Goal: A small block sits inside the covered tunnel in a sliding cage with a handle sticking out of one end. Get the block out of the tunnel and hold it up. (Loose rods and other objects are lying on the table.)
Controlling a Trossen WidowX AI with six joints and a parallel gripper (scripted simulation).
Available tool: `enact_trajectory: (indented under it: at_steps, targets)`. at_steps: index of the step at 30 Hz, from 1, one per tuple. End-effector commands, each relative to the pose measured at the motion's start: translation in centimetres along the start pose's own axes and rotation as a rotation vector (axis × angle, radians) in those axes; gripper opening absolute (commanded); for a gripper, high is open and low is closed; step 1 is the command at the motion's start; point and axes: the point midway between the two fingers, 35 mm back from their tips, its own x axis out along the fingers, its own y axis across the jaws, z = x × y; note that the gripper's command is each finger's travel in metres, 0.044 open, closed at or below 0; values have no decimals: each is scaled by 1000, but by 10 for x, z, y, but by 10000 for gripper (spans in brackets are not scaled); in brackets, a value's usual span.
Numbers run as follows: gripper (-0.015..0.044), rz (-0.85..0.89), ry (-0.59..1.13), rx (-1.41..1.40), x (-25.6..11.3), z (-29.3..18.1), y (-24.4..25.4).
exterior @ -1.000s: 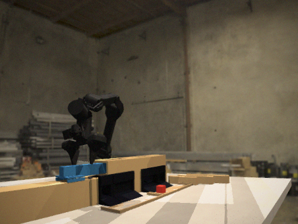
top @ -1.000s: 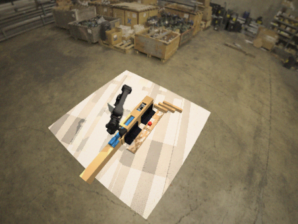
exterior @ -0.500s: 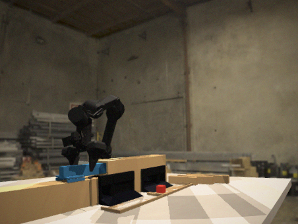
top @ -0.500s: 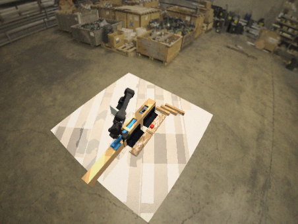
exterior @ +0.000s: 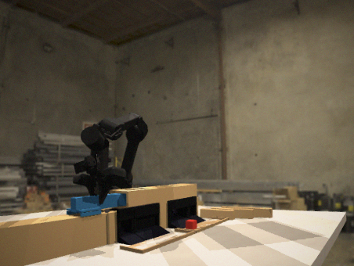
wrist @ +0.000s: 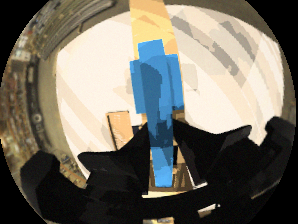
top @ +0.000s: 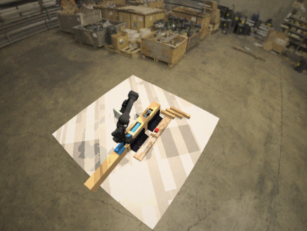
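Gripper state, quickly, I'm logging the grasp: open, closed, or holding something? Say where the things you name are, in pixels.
Gripper (top: 127,140) (exterior: 100,200) (wrist: 160,123): closed on the blue handle (top: 119,148) (exterior: 79,203) (wrist: 152,82), a finger on each side.
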Motion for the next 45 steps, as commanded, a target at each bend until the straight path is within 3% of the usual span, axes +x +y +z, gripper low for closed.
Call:
enact_trajectory:
  at_steps: [1,3,23,32,33,45]
  targets:
    - [52,3,1,1,0,0,1]
    - [0,3,1,1,0,-2,1]
    - [0,5,9,7,-5,-61,1]
    - [0,5,9,7,-5,-63,1]
    - [26,8,-84,-8,-8,-32,0]
    - [341,4,-43,-1,-25,-25,4]
